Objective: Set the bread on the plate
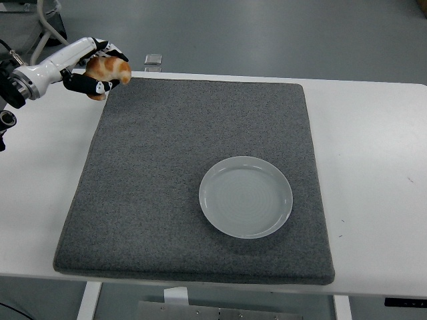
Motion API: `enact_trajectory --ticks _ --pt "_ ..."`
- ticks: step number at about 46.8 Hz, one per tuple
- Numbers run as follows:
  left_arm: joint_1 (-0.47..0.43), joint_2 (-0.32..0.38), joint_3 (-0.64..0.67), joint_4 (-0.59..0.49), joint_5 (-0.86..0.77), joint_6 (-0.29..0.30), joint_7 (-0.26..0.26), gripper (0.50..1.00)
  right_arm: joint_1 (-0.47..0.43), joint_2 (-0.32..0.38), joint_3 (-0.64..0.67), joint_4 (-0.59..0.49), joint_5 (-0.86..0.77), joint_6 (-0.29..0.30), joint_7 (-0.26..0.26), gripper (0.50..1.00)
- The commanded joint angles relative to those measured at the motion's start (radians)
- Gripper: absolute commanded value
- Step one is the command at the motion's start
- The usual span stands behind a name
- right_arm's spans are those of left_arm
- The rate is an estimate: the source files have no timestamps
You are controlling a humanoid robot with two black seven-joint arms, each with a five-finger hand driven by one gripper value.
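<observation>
A golden-brown bread roll (109,68) is held up in the air at the far left, above the mat's back left corner. My left hand (95,68) is shut on it, black fingers curled round it below and behind. The black forearm runs off the left edge. A pale grey round plate (245,197) lies empty on the dark grey mat (193,133), right of centre and toward the front. The bread is well away from the plate, up and to its left. My right arm does not show.
The mat covers most of the white table (373,153). A small metal object (153,61) sits at the table's back edge. A chair base (47,27) stands on the floor at the top left.
</observation>
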Motion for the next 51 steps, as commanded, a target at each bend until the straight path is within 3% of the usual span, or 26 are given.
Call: enact_trajectory --ticks 1,10,30,45,51 --pt "-0.050 -0.001 0.000 0.037 0.000 -0.023 0.000 0.500 0.000 0.000 0.000 0.000 0.000 -0.001 0.000 0.930" --pt "-0.165 -0.033 0.013 0.063 0.014 -0.063 0.011 0.500 0.000 0.000 0.000 0.000 0.000 -0.001 0.000 0.930" --pt "-0.240 -0.340 0.045 0.106 0.017 -0.042 0.080 0.500 -0.002 0.000 0.000 0.000 0.000 0.001 0.000 0.930" --pt "-0.242 -0.535 0.131 0.091 0.040 0.088 0.079 0.500 -0.002 0.000 -0.002 0.003 0.000 0.001 0.000 0.930" --pt "-0.223 -0.566 0.166 0.063 0.088 0.153 0.079 0.500 -0.002 0.000 -0.002 0.001 0.000 0.001 0.000 0.930"
